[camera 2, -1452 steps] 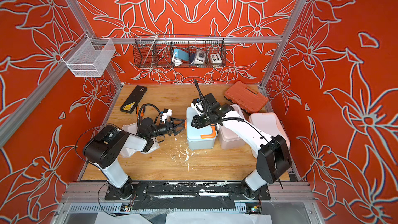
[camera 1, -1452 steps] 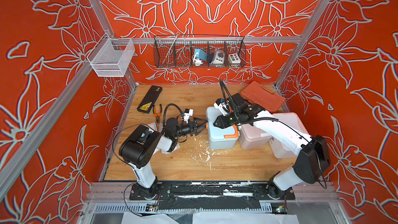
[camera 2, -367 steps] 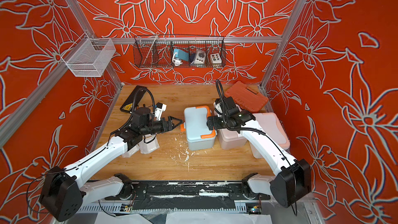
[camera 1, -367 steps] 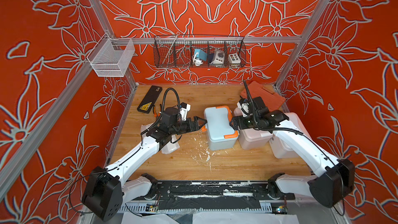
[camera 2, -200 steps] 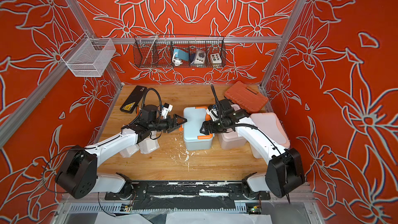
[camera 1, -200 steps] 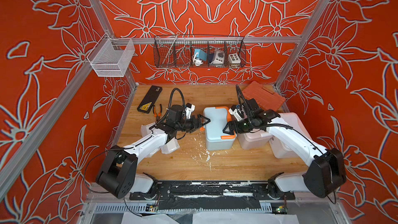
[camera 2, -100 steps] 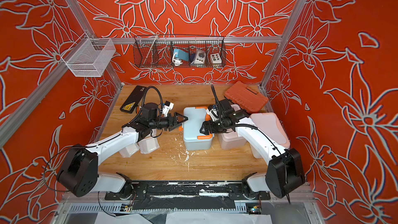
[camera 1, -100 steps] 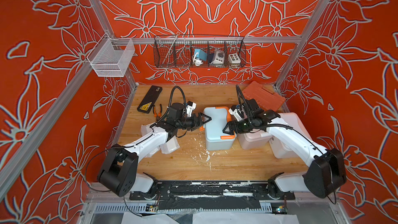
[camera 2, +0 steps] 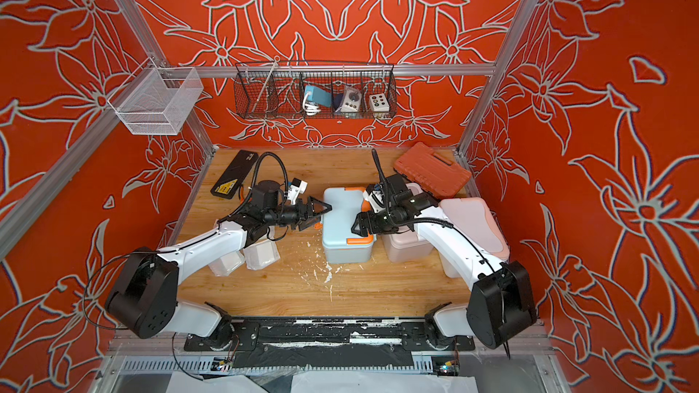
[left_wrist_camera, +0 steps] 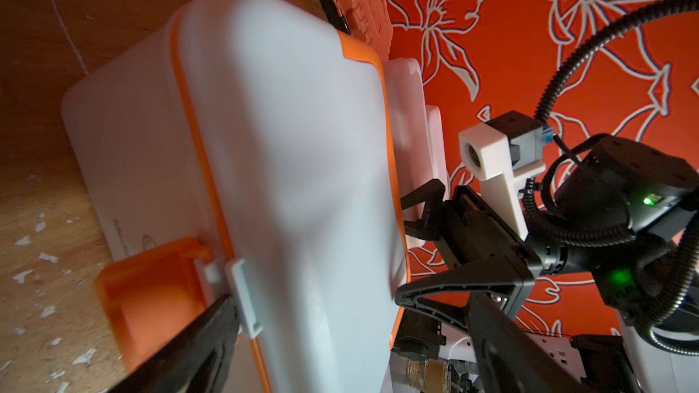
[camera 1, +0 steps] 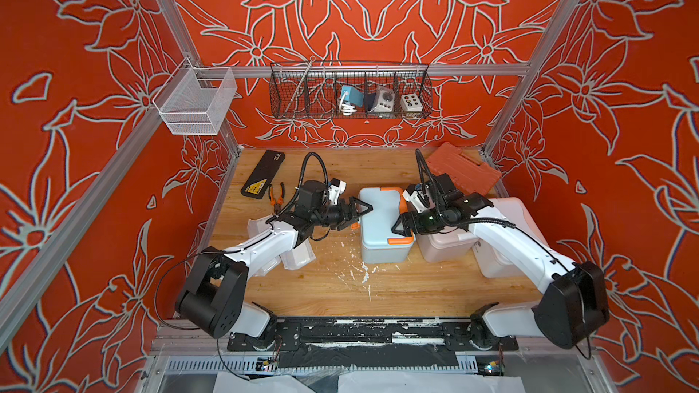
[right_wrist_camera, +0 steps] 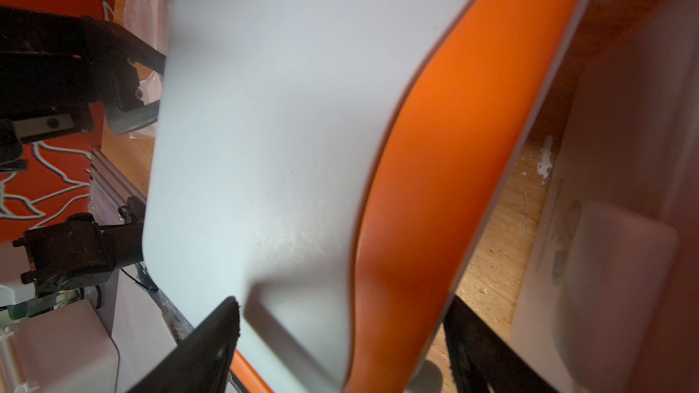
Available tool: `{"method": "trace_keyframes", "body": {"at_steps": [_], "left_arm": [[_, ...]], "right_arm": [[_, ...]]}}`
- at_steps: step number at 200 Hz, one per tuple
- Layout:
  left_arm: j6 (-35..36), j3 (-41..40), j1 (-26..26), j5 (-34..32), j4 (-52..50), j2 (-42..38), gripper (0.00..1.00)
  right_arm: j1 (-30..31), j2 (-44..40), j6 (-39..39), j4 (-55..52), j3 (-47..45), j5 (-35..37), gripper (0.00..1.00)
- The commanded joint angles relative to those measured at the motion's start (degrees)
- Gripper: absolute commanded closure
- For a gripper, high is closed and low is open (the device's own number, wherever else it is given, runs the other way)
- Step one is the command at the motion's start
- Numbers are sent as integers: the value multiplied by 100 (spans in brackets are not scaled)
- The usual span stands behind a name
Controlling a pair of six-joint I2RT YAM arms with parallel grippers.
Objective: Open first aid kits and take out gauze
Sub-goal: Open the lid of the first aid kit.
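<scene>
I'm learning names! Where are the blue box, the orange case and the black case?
blue box (camera 1: 380, 215): in a top view, middle of its lid
orange case (camera 1: 466, 171): in a top view, middle of its top
black case (camera 1: 263, 177): in a top view, its middle

No legible text: yellow label (camera 1: 255, 187) on black case (camera 1: 269, 162) too small; faint print (left_wrist_camera: 126, 226) on blue-grey kit (left_wrist_camera: 283, 145) blurred
</scene>
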Motion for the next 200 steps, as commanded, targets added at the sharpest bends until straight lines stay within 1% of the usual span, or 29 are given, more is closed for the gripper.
{"method": "trace_keyframes", "body": {"at_steps": [1,51,63,71,82,97,112,130,147,173,200], "left_arm": [[-421,30,-57,447,497,93,7],[-922,39,-57,729,1083,-168,6],[-983,56,-57,753,1122,-204,6],[-1008,71,-55,758,1122,-238,6],[-1016,85,-57,749,1106,-285,6],[-1032,120,-57,716,1066,-365,6],[-1007,202,-66,681,974,-433,6],[-980,363,-83,645,873,-473,6],[-937,584,-164,593,760,-458,6],[-795,1104,-432,473,475,-273,6],[-564,1726,-773,257,85,-48,6]], "right_arm": [[17,-67,9,86,-80,-228,15],[51,-124,96,262,-71,-562,15],[66,-129,108,261,-63,-533,15],[65,-158,116,193,-41,-381,15],[60,-243,148,36,19,100,15],[61,-426,186,-256,144,771,11],[61,-693,228,-375,239,1211,8],[48,-1060,287,-340,263,1470,6],[52,-1360,334,-273,254,1587,5],[41,-1723,397,-245,226,1806,5],[39,-2021,406,-251,210,1879,5]]}}
